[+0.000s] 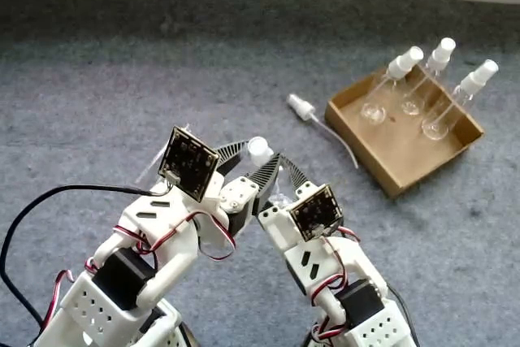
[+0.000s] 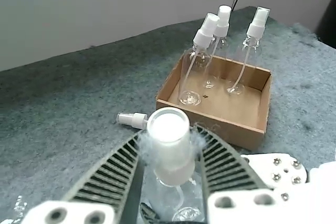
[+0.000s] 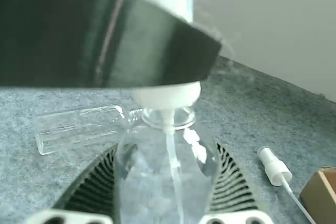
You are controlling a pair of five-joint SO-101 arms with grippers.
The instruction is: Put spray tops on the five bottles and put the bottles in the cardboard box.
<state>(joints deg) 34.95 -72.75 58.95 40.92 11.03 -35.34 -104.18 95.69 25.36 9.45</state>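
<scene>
The cardboard box (image 1: 398, 152) holds three bottles (image 2: 190, 77), all upright, each with a white spray top on its neck. The box sits well apart from both grippers, out beyond their fingertips.

There are five bottles in all: three in the box, one in the right gripper, and one bare bottle (image 3: 79, 127) lying on its side on the grey carpet (image 1: 122, 79), near the right gripper and just past the bottle it holds. There are five spray tops as well: three fitted in the box, one in the left gripper, and one loose spray top (image 1: 301, 107) lying on the carpet between the grippers and the box, its thin tube trailing alongside the box's wall.

The left gripper (image 2: 168, 140) is clamped on the held spray top (image 2: 168, 127), with one ribbed finger on each side of the white cap. The right gripper (image 3: 167, 156) is closed around the clear bottle (image 3: 165, 182), its fingers pressing the body from both sides. The held spray top sits directly over that bottle's mouth, its collar at the neck and its tube hanging down inside. Whether it is fully seated I cannot tell. The left gripper's fingertips are above the right gripper's.
</scene>
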